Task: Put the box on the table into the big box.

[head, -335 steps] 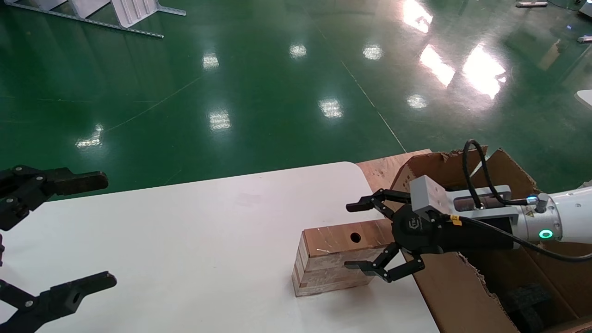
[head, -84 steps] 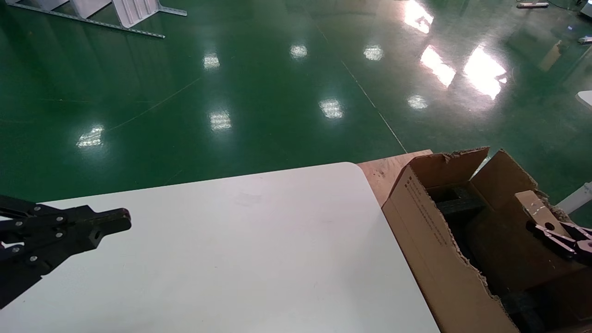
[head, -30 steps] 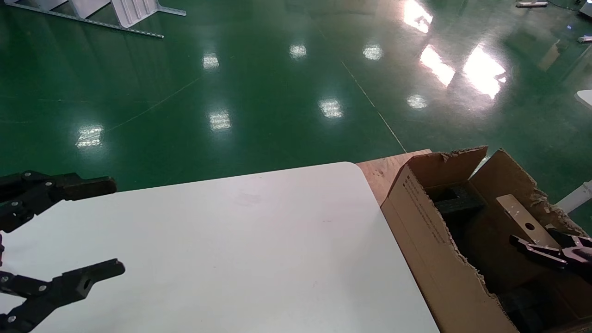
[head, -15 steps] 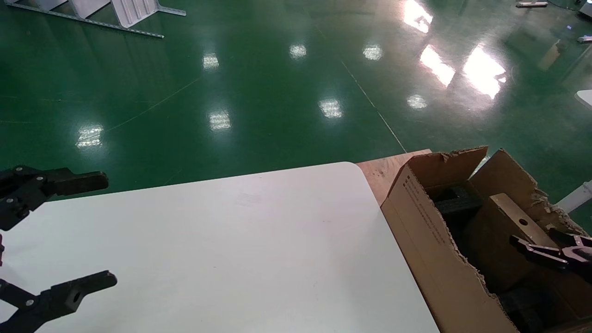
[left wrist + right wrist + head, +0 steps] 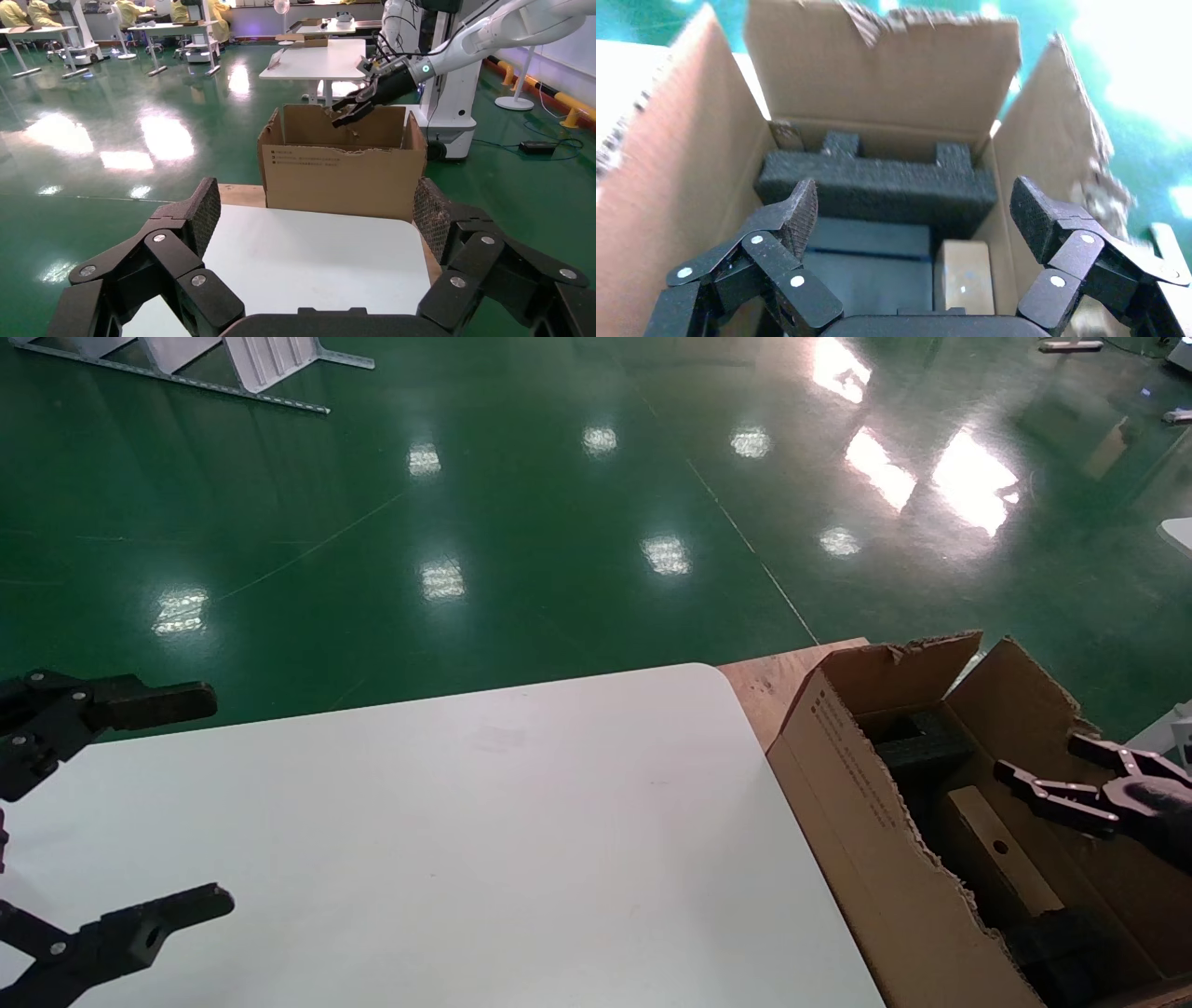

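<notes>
The small brown box (image 5: 1001, 851) with its round hole lies tilted inside the big box (image 5: 871, 840), beside black foam (image 5: 917, 740). In the right wrist view the small box (image 5: 961, 275) lies low against the big box's wall (image 5: 687, 147), in front of the foam (image 5: 877, 186). My right gripper (image 5: 1057, 773) is open and empty above the carton's opening, clear of the small box; it also shows in its own view (image 5: 916, 203). My left gripper (image 5: 186, 803) is open and empty over the white table (image 5: 466, 822) at its left end.
A wooden board (image 5: 768, 682) lies under the carton next to the table's rounded corner. The left wrist view shows the carton (image 5: 344, 175) beyond the table (image 5: 309, 253), with my right gripper (image 5: 351, 112) over it. Green floor surrounds everything.
The small box has slid from the right gripper's fingers down into the carton. The right gripper has lifted and drawn back, open. The left gripper, shut 2.8 s ago, has opened and now holds still.
</notes>
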`<action>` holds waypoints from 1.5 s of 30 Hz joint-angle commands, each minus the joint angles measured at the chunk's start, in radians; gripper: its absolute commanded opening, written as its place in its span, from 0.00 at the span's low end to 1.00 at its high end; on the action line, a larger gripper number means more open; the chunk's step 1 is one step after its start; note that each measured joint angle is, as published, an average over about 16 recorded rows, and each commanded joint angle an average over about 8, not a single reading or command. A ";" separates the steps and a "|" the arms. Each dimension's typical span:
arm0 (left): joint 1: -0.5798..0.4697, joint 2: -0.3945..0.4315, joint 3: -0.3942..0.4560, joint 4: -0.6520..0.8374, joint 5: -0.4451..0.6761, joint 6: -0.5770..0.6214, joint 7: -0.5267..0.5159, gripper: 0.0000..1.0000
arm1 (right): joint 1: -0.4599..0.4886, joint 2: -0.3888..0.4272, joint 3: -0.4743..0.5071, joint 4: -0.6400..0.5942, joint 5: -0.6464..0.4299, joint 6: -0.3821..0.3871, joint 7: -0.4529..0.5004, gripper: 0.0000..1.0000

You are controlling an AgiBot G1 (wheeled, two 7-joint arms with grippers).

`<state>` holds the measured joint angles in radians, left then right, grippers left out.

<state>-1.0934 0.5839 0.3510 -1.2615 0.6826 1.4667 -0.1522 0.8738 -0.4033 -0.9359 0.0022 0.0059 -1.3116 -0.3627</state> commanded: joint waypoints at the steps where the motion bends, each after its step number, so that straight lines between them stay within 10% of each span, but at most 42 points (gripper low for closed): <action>1: 0.000 0.000 0.000 0.000 0.000 0.000 0.000 1.00 | 0.009 0.004 0.000 0.009 0.001 -0.011 -0.009 1.00; 25: 0.000 0.000 0.000 0.000 0.000 0.000 0.000 1.00 | 0.175 0.034 0.004 0.228 -0.026 0.039 -0.087 1.00; 45: 0.000 0.000 0.000 0.000 -0.001 0.000 0.000 1.00 | 0.182 -0.037 0.194 0.534 -0.233 -0.025 0.099 1.00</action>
<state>-1.0934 0.5837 0.3512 -1.2610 0.6821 1.4664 -0.1518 1.0556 -0.4398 -0.7418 0.5357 -0.2266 -1.3370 -0.2638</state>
